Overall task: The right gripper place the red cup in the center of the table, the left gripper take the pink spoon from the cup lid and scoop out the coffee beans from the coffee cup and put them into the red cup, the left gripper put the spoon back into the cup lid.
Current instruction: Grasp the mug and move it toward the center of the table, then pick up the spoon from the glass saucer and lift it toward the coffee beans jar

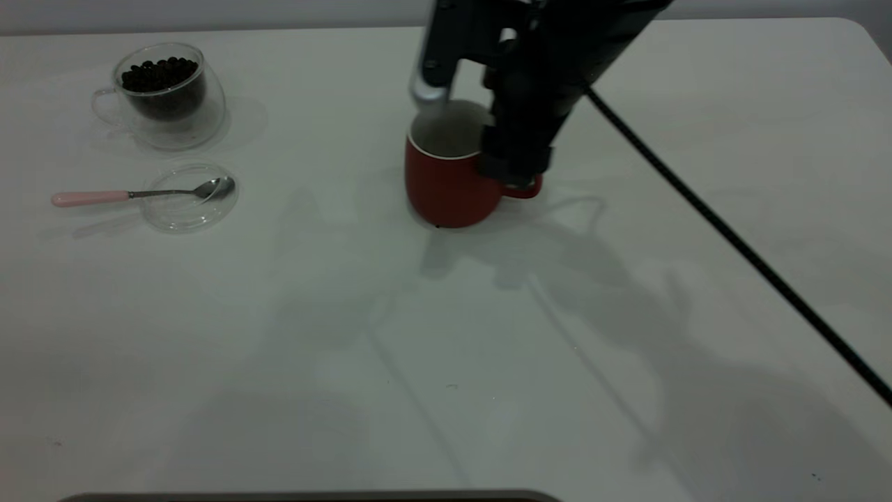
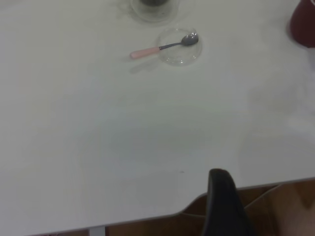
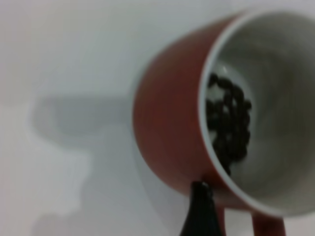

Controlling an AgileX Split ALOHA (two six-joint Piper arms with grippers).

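Note:
The red cup (image 1: 446, 185) stands on the table (image 1: 348, 335) near its middle. My right gripper (image 1: 514, 176) comes down from above and is shut on the cup's handle (image 1: 534, 189). In the right wrist view one black finger (image 3: 199, 211) lies against the red cup (image 3: 167, 128) beside the handle, and dark coffee beans (image 3: 229, 123) lie inside. At the far left the coffee cup (image 1: 167, 94) holds a heap of coffee beans (image 1: 159, 73). In front of it the pink spoon (image 1: 139, 194) rests with its bowl in the cup lid (image 1: 185, 215). The left gripper (image 2: 221, 196) hangs over the table's near edge, away from the spoon (image 2: 162, 47).
A black cable (image 1: 732, 237) runs from the right arm across the right side of the table toward the front. The table's front edge (image 2: 147, 216) shows in the left wrist view, with wood beyond it.

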